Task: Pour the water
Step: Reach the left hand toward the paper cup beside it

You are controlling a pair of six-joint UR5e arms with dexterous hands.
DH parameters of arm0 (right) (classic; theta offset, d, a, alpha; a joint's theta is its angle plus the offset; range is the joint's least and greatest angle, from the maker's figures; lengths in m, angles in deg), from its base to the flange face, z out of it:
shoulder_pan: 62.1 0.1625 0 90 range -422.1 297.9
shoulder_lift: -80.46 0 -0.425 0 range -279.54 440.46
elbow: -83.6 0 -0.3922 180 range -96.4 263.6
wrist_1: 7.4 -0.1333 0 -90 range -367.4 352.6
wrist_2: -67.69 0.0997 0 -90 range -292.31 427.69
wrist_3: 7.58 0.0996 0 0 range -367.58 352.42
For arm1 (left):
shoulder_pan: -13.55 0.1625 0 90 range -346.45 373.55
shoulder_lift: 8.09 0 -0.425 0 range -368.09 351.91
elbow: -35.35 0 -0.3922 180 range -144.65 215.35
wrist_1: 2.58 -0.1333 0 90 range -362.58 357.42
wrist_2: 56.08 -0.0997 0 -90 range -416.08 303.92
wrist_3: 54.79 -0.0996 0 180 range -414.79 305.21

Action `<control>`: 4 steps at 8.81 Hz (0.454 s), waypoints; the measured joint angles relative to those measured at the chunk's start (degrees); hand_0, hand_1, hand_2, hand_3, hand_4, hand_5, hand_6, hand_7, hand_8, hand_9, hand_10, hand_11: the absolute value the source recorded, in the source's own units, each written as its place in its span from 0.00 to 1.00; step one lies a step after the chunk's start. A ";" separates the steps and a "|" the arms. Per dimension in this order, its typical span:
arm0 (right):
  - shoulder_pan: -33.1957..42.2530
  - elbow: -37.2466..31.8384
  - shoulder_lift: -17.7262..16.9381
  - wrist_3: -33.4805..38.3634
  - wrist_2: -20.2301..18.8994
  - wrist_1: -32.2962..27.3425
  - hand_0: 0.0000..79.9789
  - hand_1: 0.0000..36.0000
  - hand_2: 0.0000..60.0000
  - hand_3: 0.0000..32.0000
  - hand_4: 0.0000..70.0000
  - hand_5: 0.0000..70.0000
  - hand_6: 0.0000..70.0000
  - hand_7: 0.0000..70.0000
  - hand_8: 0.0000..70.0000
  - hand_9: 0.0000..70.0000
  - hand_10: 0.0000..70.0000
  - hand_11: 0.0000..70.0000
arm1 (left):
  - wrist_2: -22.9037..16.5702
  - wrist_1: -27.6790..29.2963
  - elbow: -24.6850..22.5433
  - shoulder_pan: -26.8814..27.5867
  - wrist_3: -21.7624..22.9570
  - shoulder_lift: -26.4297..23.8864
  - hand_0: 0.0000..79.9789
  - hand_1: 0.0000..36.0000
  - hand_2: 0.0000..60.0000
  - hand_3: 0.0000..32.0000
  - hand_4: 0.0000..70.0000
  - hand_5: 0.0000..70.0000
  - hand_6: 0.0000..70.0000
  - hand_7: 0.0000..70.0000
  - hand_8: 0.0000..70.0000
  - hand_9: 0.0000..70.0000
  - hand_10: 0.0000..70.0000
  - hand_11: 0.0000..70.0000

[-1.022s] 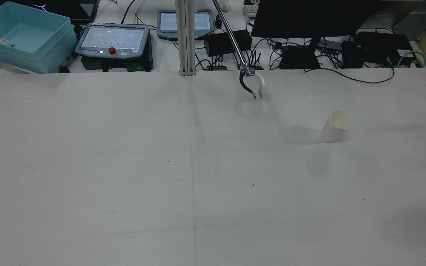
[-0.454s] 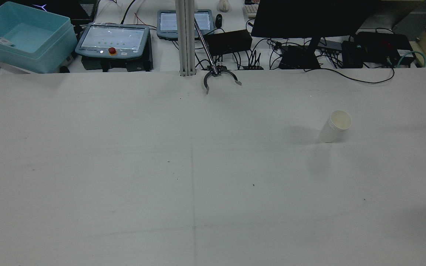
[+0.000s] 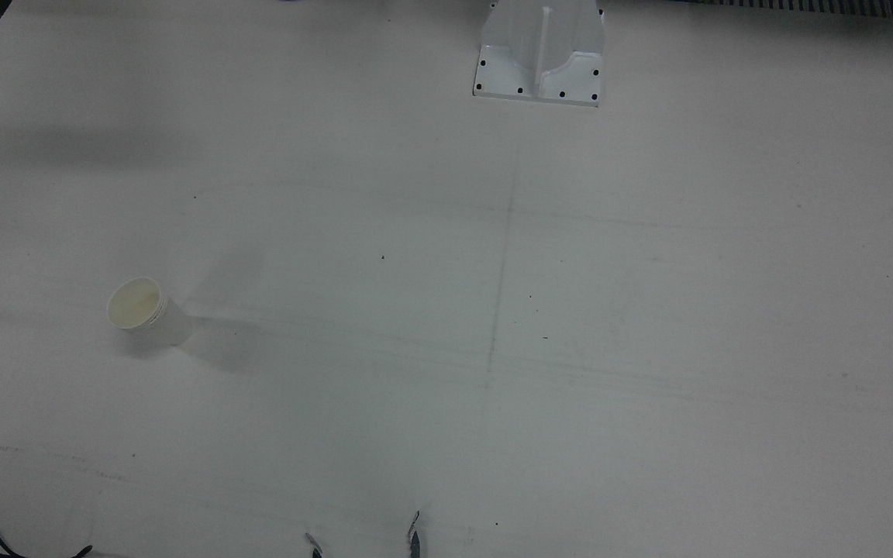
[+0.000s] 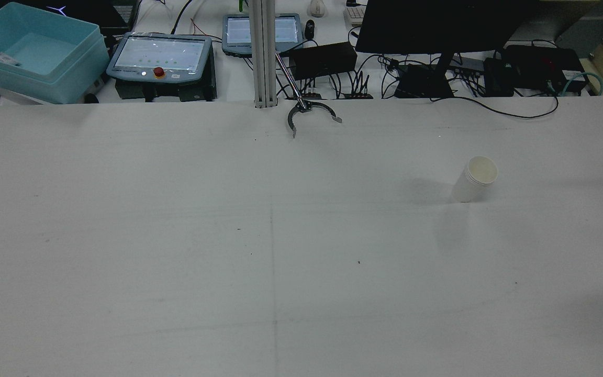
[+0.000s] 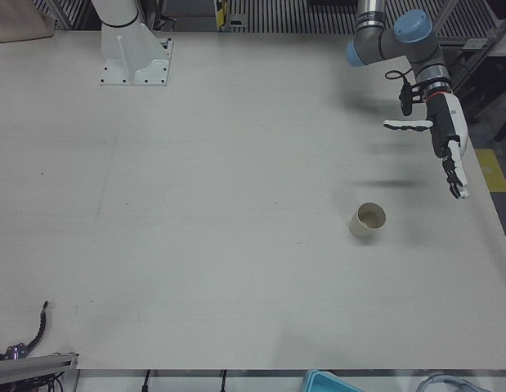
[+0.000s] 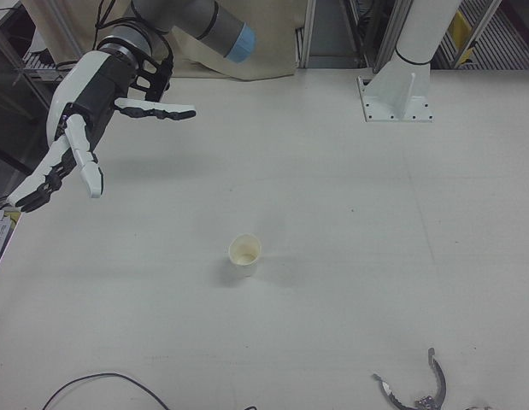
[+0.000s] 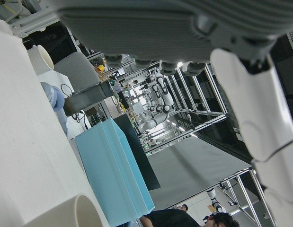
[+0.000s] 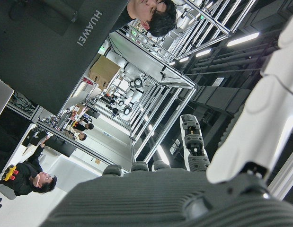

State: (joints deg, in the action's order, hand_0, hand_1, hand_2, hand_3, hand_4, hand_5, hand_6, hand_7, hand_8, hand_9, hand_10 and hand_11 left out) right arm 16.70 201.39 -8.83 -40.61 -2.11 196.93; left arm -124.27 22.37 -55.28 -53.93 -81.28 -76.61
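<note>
A white paper cup (image 4: 474, 179) stands upright on the table's right half; it also shows in the front view (image 3: 140, 310) and the right-front view (image 6: 244, 254). A second paper cup (image 5: 368, 220) stands on the left half, seen in the left-front view only. My right hand (image 6: 83, 107) hovers open, fingers spread, above the table up and left of its cup in the right-front view. My left hand (image 5: 442, 135) hovers open, to the right of and beyond its cup. Neither hand holds or touches anything. White cup rims (image 7: 66, 213) show in the left hand view.
A metal claw tool (image 4: 309, 112) on a rod lies at the table's operator-side edge, jaws apart, and also shows in the right-front view (image 6: 418, 389). A white post base (image 3: 539, 62) stands at mid-table on the robot side. A blue bin (image 4: 34, 52), tablets and cables lie beyond the edge.
The claw tool swung left along the far table edge and its jaws opened wide; over the last half second it barely moved. The right cup has not moved.
</note>
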 measured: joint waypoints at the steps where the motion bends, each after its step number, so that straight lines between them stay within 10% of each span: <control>1: 0.65 -0.02 -0.27 -0.37 -0.96 0.01 0.61 0.19 0.00 0.05 0.17 0.08 0.00 0.00 0.00 0.00 0.00 0.00 | -0.14 1.30 3.81 0.16 -0.46 -2.12 0.61 0.30 0.00 0.23 0.09 0.00 0.00 0.10 0.00 0.00 0.02 0.06; 4: 0.71 -0.13 -0.89 -1.93 -1.86 0.30 0.61 0.18 0.00 0.03 0.18 0.08 0.00 0.00 0.01 0.00 0.00 0.00 | -0.42 5.27 15.59 0.17 -0.73 -10.86 0.64 0.39 0.00 0.20 0.09 0.02 0.00 0.12 0.00 0.00 0.04 0.09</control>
State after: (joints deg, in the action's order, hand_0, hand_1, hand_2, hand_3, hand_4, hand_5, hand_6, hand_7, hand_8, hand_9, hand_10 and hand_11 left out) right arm 17.41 201.26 -9.72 -42.53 -3.96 197.23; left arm -124.69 27.63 -39.69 -53.76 -82.01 -87.47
